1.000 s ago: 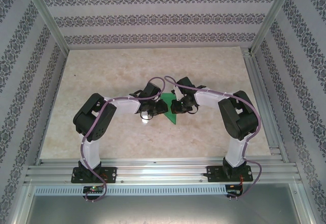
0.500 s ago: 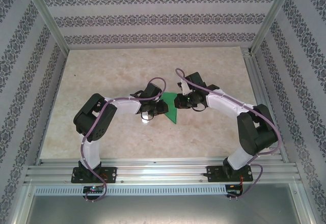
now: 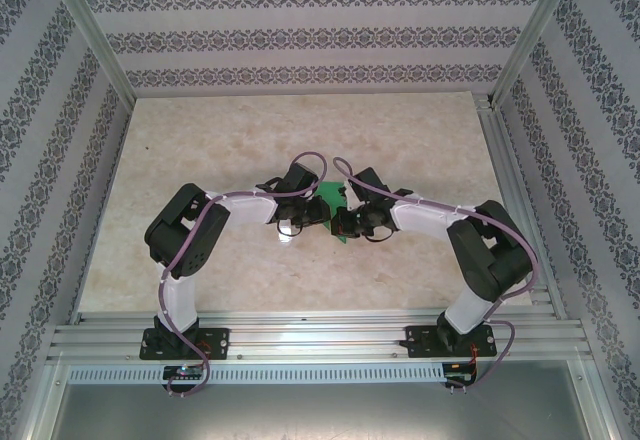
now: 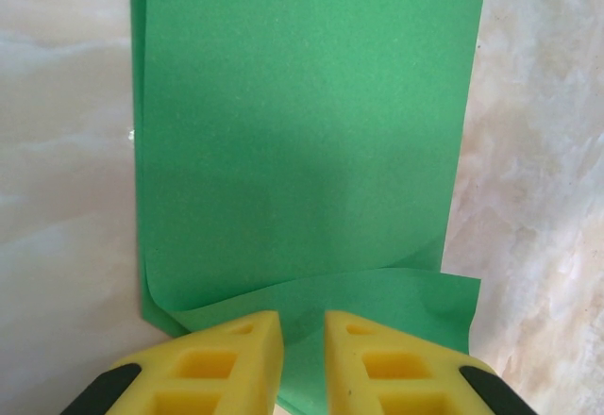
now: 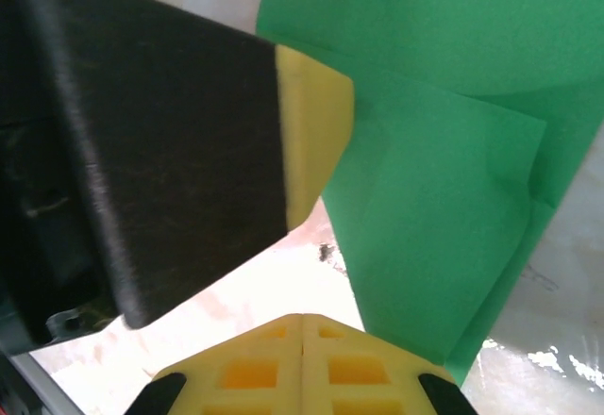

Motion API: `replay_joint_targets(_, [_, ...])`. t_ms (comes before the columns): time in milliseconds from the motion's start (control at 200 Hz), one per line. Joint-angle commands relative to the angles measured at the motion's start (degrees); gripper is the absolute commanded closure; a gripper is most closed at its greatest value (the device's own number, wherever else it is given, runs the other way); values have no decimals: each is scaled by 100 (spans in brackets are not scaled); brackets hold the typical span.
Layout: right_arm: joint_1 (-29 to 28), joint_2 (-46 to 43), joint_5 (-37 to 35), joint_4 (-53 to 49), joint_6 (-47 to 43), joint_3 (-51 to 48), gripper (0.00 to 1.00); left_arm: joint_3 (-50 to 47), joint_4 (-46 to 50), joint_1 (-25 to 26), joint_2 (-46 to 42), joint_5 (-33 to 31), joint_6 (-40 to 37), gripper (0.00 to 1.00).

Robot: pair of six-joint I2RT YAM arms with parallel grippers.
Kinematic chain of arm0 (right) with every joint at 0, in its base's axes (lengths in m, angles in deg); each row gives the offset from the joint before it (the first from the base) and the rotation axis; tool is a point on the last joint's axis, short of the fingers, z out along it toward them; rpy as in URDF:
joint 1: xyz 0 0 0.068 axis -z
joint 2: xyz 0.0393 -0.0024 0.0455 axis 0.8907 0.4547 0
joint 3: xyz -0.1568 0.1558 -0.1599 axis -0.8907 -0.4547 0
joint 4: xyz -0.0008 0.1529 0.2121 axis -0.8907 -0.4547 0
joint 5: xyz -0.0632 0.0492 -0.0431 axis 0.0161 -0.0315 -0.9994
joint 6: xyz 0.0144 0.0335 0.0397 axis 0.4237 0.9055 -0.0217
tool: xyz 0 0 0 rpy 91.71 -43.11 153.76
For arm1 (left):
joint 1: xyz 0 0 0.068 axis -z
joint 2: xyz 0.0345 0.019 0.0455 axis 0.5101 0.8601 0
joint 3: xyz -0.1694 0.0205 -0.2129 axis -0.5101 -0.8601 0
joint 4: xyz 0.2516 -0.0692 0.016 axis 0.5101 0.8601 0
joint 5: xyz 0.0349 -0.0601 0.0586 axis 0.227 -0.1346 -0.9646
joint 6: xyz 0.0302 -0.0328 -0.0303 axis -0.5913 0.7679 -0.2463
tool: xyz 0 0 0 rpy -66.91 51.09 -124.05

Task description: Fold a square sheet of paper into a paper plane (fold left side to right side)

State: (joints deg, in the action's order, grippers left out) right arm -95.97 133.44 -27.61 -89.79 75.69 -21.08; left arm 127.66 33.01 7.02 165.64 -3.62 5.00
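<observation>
2 layers of matte green paper (image 4: 302, 132), marbled table (image 4: 66, 170), yellow fingers (image 4: 222, 363)

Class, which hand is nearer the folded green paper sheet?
Left. The left hand sits over an edge of the bright green folded paper sheet; the right hand, shut, lies just beside it.

The paper (image 4: 302, 132) is bright green and plain, folded into flat overlapping layers. It stretches straight ahead of the left gripper's (image 4: 302, 321) jaws, and its near edge, where one layer curls, runs beneath them. It lies ahead and to the right of the right gripper's (image 5: 302, 319) jaws, a creased flap's corner just beside them.
</observation>
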Motion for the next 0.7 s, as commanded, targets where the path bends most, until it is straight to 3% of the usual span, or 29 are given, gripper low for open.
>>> replay_joint_targets(0, [-65, 147, -160, 91, 37, 103, 98, -134, 667, 118, 423, -379, -97, 78])
replay_joint_targets(694, [-11, 382, -282, -83, -70, -173, 97, -104, 750, 116, 471, -439, -158, 78])
